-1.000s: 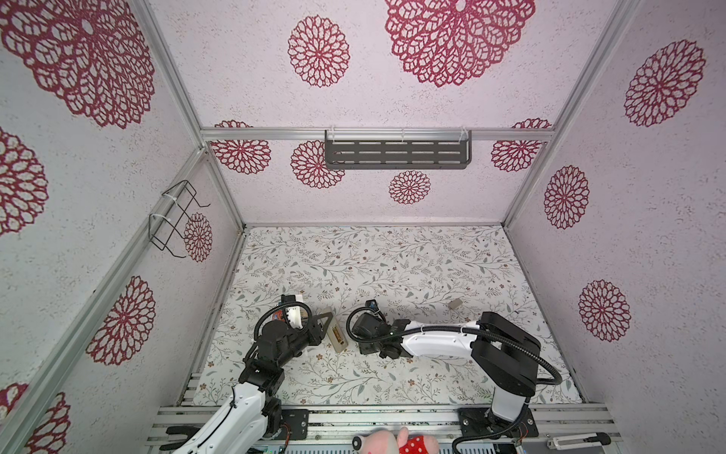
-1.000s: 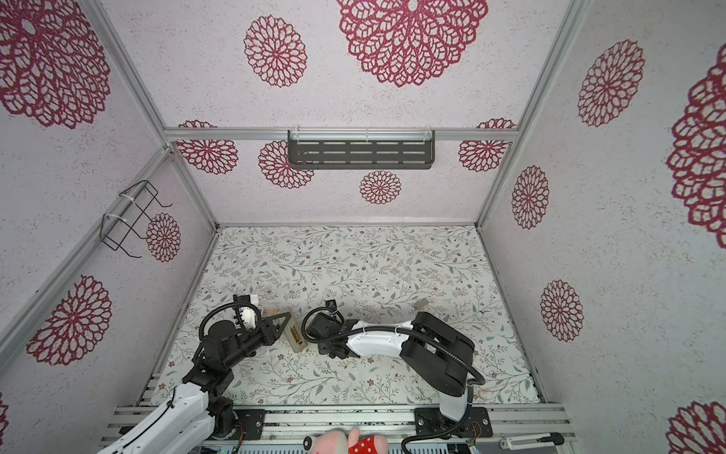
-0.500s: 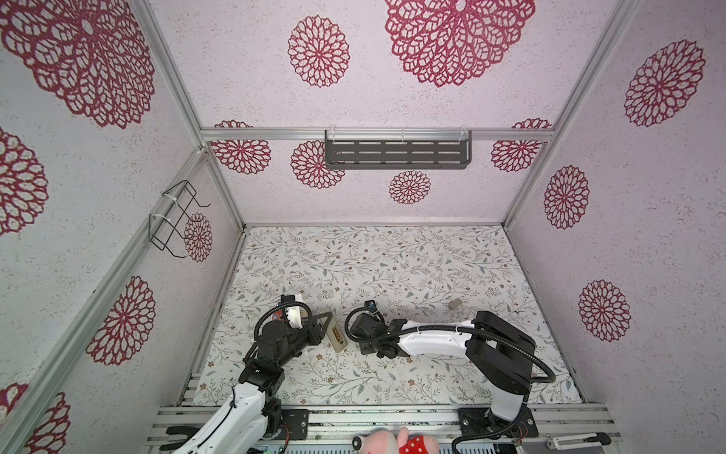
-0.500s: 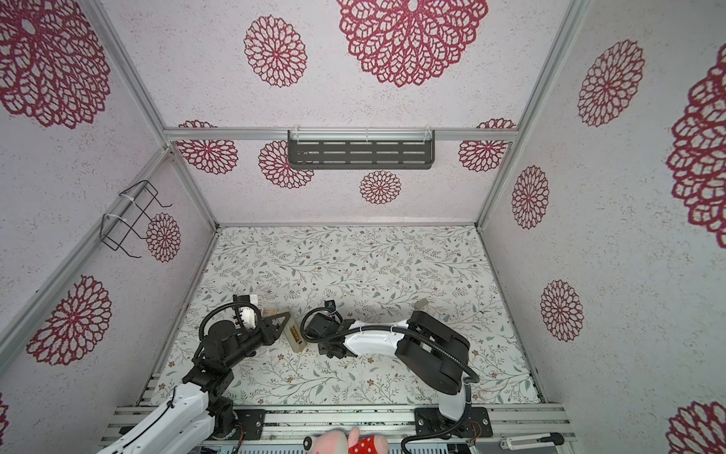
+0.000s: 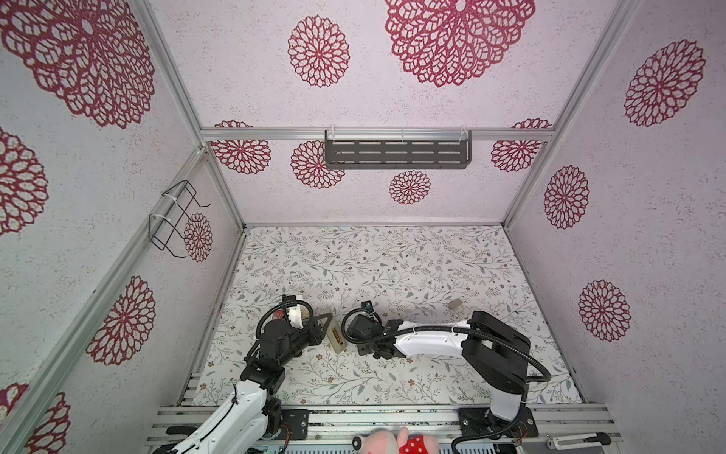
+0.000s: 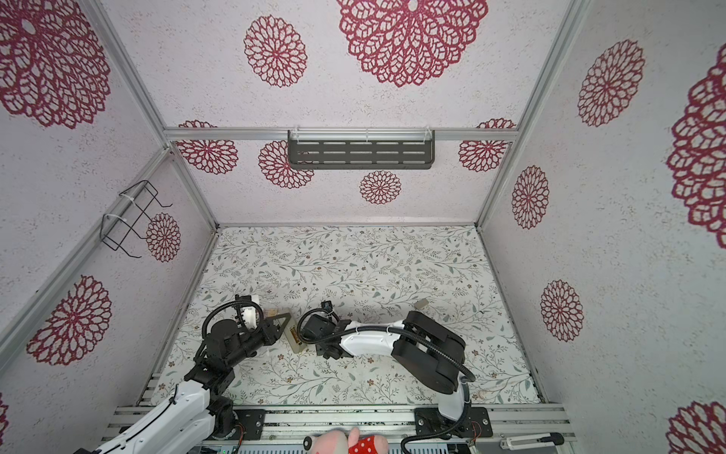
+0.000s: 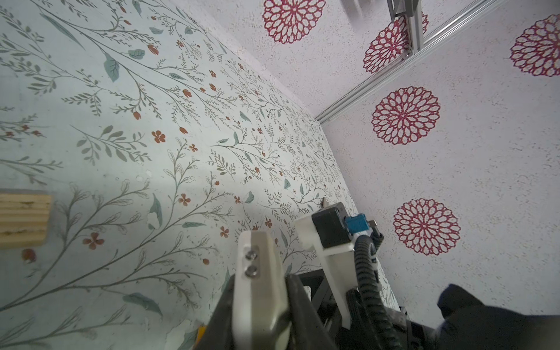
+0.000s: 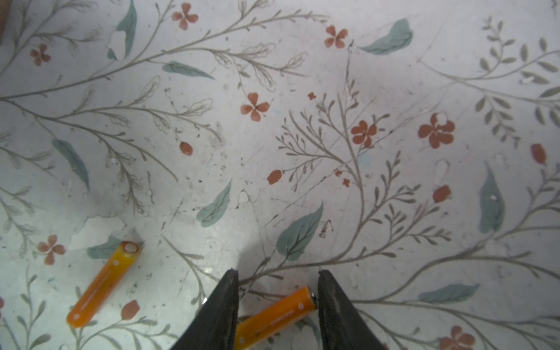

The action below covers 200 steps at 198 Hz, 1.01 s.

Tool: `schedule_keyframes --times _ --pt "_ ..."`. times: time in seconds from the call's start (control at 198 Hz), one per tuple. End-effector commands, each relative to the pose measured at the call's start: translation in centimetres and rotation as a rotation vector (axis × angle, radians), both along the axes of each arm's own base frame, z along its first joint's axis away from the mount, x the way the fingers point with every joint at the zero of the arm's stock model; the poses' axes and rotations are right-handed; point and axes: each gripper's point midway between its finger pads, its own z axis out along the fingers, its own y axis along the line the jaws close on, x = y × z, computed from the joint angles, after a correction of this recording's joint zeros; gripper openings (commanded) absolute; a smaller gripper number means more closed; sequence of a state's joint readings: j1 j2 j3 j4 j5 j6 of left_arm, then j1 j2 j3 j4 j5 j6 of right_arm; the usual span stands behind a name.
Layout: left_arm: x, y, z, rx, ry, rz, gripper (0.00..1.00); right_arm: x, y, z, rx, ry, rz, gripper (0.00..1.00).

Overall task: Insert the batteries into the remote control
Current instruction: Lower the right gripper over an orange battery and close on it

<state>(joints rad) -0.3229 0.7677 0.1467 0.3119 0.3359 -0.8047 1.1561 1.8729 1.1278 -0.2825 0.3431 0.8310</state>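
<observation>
R claw [image 8: 277, 271] sits low on the floral-print table cover [image 8: 303, 136]. Its two black fingers [image 8: 336, 306] are apart w/ a small orange cylindrical battery w/ a pale metal tip [image 8: 274, 316] lying btwn them. The battery is skew across the gap: the metal tip touches one finger and the other end is hidden behind the other finger. Can't tell if that's a real pinch or just contact, so the grip is unconfirmed.

A second orange battery [image 8: 101, 286] lies flat on the cover near by, apart from the claw, w/ nothing touching it. In both top views the R arm hides both batteries. Judging by the arm's pose, they're near the front edge, a bit left of the middle.

L claw [image 7: 262, 280] is clenched on the slim white-and-beige plastic remote control [image 5: 336, 334]. It holds it close to the R claw, in the front-left part of the surface, w/ one end sticking out past the fingers.

Handling, my read:
- **Battery:** light, rigid, smooth-jacketed and round, so it'll prob. roll and could squirt out of a skewed squeeze.
- **Where to grip it:** across the barrel at mid-length, jaws square to its axis, not end to end. That leaves the tips free for the contacts.
- **Remote:** light, stiff plastic. Seating a battery will push on it, so it may pivot in the L claw if pressed off-centre.
</observation>
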Motion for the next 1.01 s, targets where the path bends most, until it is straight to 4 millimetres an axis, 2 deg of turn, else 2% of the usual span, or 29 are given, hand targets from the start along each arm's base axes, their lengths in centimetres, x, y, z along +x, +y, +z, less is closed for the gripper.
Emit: schedule_keyframes --times 0.0,0.348,0.515,0.651,1.004 --pt "0.3 -0.2 0.7 -0.002 -0.034 -0.006 0.00 -0.4 -1.1 -0.2 -0.056 0.004 0.002 0.46" --pt "0.4 -0.5 1.4 0.005 -0.068 -0.026 0.00 -1.0 -1.9 -0.9 -0.100 0.026 -0.036 0.50" --pt "0.3 -0.6 1.9 0.001 -0.088 -0.030 0.00 -1.5 -1.5 -0.9 -0.127 0.038 -0.031 0.50" --pt "0.0 -0.6 2.2 -0.010 -0.091 -0.034 0.00 -1.8 -1.3 -1.0 -0.131 0.046 -0.033 0.48" --pt "-0.2 -0.5 2.4 -0.016 -0.095 -0.034 0.00 -2.1 -2.3 -1.9 -0.147 0.050 -0.049 0.40"
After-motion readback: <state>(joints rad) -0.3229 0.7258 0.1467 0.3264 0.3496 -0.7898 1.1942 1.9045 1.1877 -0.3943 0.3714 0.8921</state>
